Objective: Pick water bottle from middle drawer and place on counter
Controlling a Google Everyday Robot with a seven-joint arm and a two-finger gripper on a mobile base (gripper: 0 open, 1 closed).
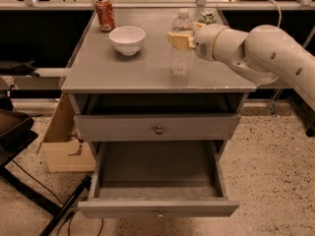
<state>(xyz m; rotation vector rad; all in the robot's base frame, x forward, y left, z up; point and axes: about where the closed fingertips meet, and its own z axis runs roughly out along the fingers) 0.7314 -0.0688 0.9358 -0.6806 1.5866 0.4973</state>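
The water bottle (180, 60) is clear and ribbed with a white cap. It stands upright on the grey counter (128, 70), right of centre. My gripper (180, 40) reaches in from the right at the bottle's shoulder, and its tan fingers (178, 39) are opening at the bottle's upper part. The white arm (256, 50) runs off to the right. The middle drawer (157, 168) is pulled out at the bottom, and its grey floor is bare. The knobbed drawer front (158, 129) above it is shut.
A white bowl (127, 39) stands on the counter left of the bottle. A red soda can (104, 14) is at the back left and a white-green can (207, 16) at the back right. A cardboard box (63, 141) sits on the floor left of the cabinet.
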